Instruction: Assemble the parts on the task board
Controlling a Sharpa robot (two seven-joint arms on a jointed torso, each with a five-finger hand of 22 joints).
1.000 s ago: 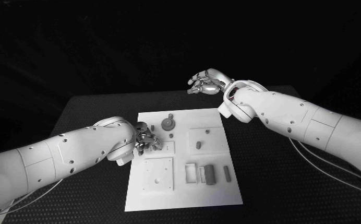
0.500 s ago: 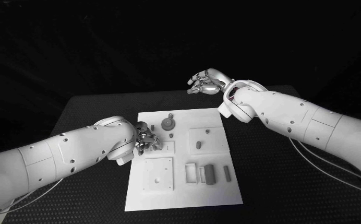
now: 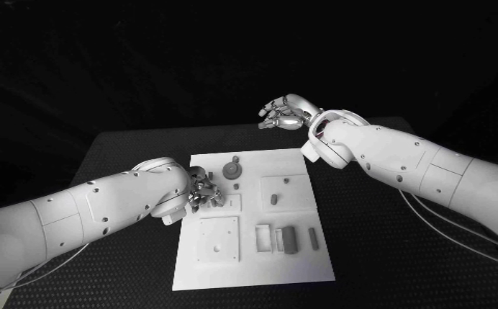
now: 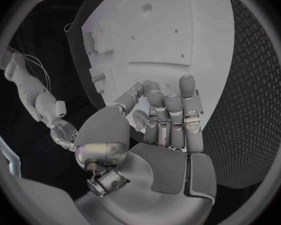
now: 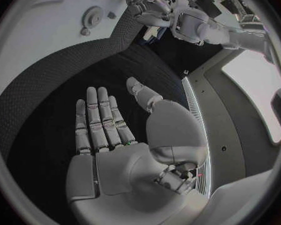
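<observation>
Since a second ago the left arm has held still over the task board, and its left hand stays at the board's left edge, level with the gear; no part has shifted. I judge a pick or seating there is under way, not finished. In the left wrist view the fingers are curled together with the thumb close, but I cannot tell whether a part sits between them. On the board I count one gear near the far edge, one small peg in the square right of the left hand, and four pieces toward the near edge. The right hand hovers beyond the board's far edge, fingers apart, holding nothing.
</observation>
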